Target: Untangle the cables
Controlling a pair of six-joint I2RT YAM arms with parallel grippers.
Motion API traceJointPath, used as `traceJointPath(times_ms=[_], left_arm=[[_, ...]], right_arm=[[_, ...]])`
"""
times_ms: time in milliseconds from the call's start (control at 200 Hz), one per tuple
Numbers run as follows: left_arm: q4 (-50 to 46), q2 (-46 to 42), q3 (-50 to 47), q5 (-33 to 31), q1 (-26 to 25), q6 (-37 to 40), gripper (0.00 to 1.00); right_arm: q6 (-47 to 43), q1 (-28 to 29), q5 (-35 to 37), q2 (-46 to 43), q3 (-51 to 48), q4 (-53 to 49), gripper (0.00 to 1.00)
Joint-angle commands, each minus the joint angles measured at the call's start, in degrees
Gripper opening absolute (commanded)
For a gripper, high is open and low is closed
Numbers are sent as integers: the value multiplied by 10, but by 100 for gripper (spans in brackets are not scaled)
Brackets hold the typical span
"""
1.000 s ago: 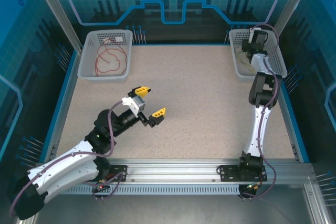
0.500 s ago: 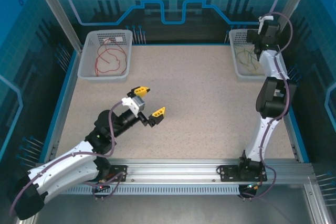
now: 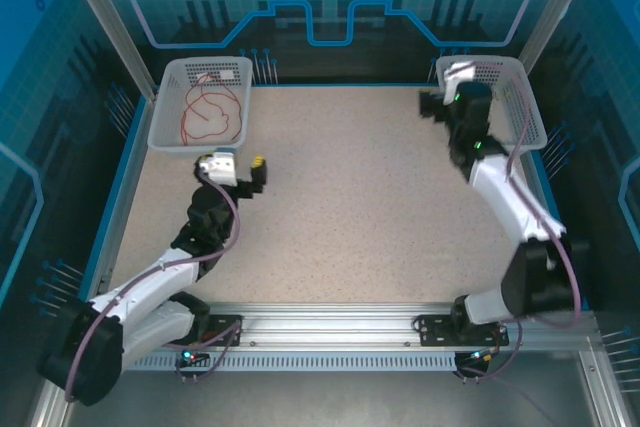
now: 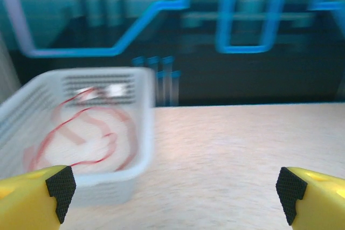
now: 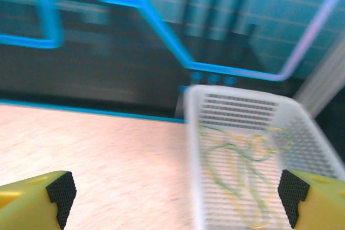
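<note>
Thin red cables (image 3: 210, 112) lie looped in the white left basket (image 3: 165, 97); the left wrist view has them (image 4: 86, 133) ahead and to the left, blurred. My left gripper (image 3: 247, 171) hovers over the table just in front of that basket, and in its wrist view the gripper (image 4: 175, 187) is open with nothing between the yellow fingers (image 4: 38, 192). Yellow-green cables (image 5: 242, 160) lie in the white right basket (image 5: 237, 111). My right gripper (image 3: 433, 105) is at the left edge of that basket (image 3: 520, 97), and in its wrist view the gripper (image 5: 175, 192) is open and empty.
Speckled beige tabletop (image 3: 350, 207) stretches between the two baskets. A blue rim (image 3: 340, 86) and a dark back wall bound the far side. Aluminium rails (image 3: 330, 332) run along the near edge by the arm bases.
The left arm has swung down and left toward the red-cable basket. The right gripper has come out of the right basket, moved left to its edge and opened wide.
</note>
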Motion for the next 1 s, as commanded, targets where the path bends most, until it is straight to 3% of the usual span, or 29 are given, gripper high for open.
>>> traceJointPath(times_ms=[0, 125, 215, 305, 515, 615, 805, 996], left_arm=[[19, 32, 0, -34, 46, -37, 99], [116, 100, -33, -35, 65, 38, 99], [148, 145, -47, -28, 87, 19, 99], [168, 177, -52, -30, 95, 24, 99], [306, 286, -75, -6, 117, 13, 99], [283, 272, -78, 17, 122, 0, 99], [431, 311, -134, 55, 124, 14, 99], [434, 342, -129, 131, 123, 38, 99]], right_arm=[[2, 35, 0, -87, -105, 73, 100], [16, 57, 29, -168, -225, 81, 100], [35, 58, 92, -194, -302, 120, 100], [33, 57, 97, -194, -351, 146, 100], [38, 44, 109, -90, -382, 211, 100], [40, 35, 107, -33, -381, 263, 100], [-6, 30, 63, 27, -382, 373, 100], [-15, 21, 11, 37, -438, 473, 100]])
